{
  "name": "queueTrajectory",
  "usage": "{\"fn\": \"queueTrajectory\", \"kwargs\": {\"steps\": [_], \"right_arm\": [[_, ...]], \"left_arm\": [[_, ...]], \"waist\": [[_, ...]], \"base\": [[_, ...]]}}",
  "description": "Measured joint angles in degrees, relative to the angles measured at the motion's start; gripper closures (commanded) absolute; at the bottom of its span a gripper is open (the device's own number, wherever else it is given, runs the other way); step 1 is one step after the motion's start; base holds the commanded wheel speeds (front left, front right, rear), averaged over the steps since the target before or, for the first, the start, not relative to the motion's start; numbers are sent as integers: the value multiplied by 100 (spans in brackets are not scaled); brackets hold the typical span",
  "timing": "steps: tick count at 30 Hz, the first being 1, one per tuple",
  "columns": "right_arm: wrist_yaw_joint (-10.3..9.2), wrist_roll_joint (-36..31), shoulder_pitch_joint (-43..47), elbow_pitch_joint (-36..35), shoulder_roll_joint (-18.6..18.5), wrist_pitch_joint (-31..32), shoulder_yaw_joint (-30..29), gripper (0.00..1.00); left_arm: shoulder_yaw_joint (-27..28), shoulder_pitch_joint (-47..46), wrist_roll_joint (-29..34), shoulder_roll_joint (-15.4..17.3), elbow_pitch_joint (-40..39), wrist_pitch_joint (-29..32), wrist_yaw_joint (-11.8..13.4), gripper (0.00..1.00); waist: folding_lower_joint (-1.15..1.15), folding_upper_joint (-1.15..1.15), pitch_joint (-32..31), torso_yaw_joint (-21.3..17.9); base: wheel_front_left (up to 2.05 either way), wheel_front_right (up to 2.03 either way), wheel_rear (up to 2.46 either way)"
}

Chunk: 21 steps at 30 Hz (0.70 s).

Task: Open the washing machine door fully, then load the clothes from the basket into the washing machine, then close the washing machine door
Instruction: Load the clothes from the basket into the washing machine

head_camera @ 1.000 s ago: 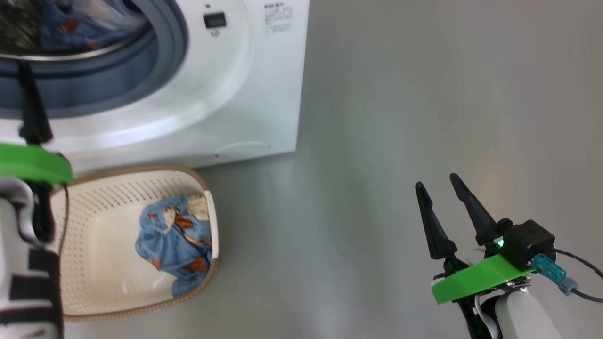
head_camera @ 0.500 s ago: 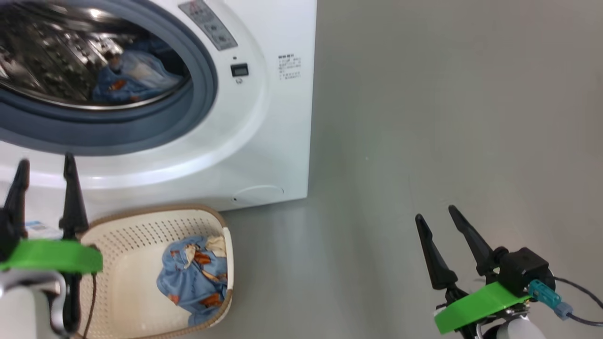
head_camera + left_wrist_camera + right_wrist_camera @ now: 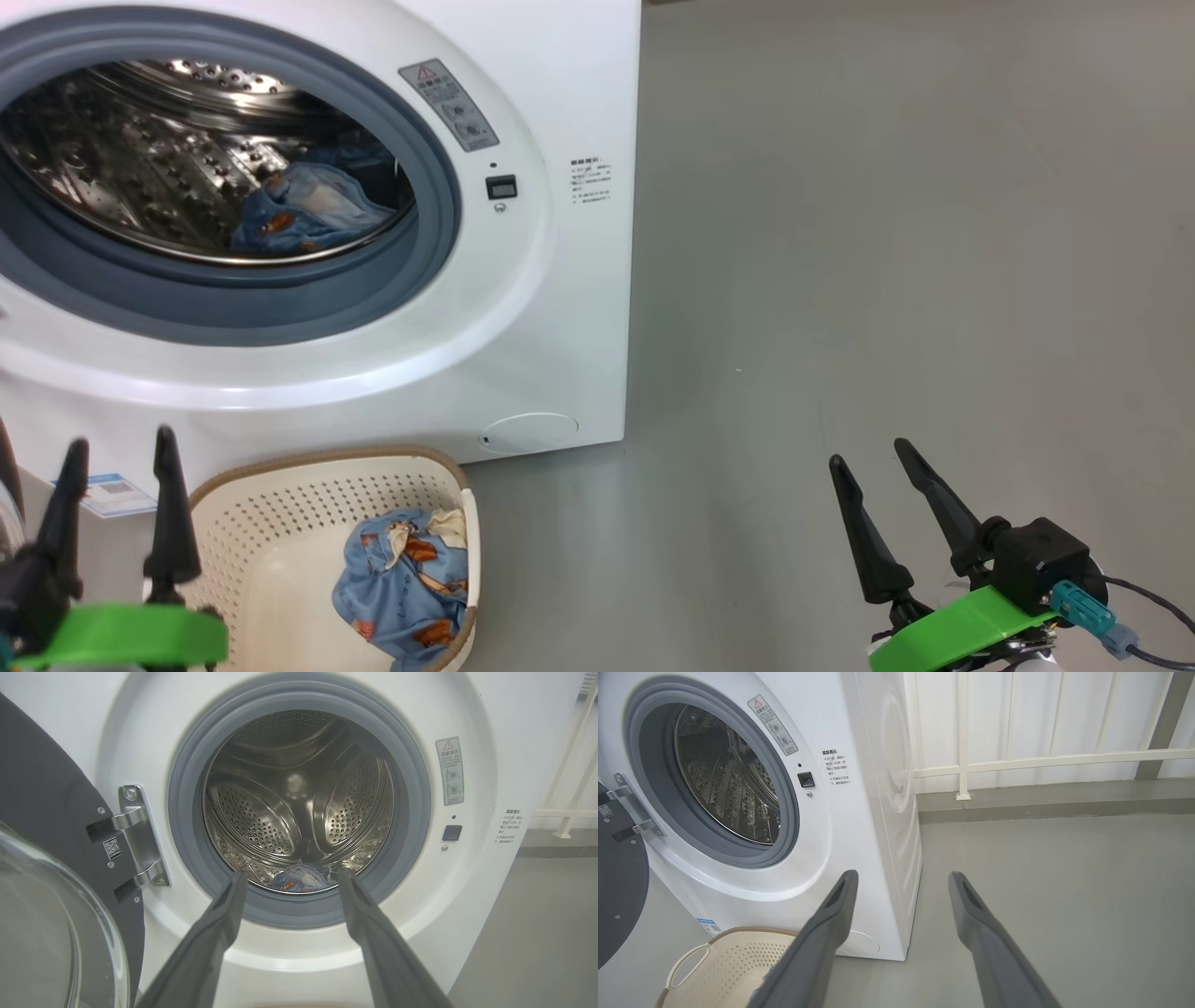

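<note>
- Left pincer point(image 3: 121, 439) is held level in front of the washer at about drum height, jaws spread wide and holding nothing; its wrist view looks straight at the drum mouth
- Right pincer point(image 3: 867, 452) is well apart on the right over bare floor point(image 3: 887, 233), jaws equally wide and empty
- Basket point(image 3: 317, 457) sits on the floor just in front of the washer point(image 3: 560, 327), with one garment point(image 3: 401, 588) bunched against its right end
- Door point(image 3: 42, 812) is swung out on its hinge to the left, so the opening step looks done
- Other garment point(image 3: 299, 210) lies on the drum point(image 3: 299, 798) floor just behind the gasket, so loading looks half done
- Step in hand, as I judge it: fetching the last garment
- The next move calls for the left pincer, the nearer one, to drop into the basket's right end, close on a thick fold, and lift it clear of the rim
- The cloth then has to go past the gasket, deep enough that nothing trails over the lip before the door is shut
</note>
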Motion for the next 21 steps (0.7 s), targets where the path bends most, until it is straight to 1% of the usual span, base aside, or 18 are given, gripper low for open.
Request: {"fn": "queueTrajectory", "kwargs": {"steps": [4, 10, 14, 21], "right_arm": [[0, 0, 11, -2, -13, 0, 24, 0], [0, 0, 12, -2, -22, 0, 30, 0], [0, 0, 12, -1, -24, 0, 38, 0], [0, 0, 40, -2, -27, 0, 33, 0]], "left_arm": [[60, 324, -1, -85, -142, 0, 10, 0], [76, 795, 1, -198, -434, 0, 104, 0], [31, 1126, 155, -235, -565, 1, 151, 0], [23, 1496, 158, -260, -692, 5, 203, 0]], "waist": [[0, 0, -58, 8], [0, 0, -143, 10], [0, 0, -187, 1], [0, 0, -265, 17]], "base": [[0, 0, 0], [0, 0, 0], [0, 0, 0], [0, 0, 0]]}}
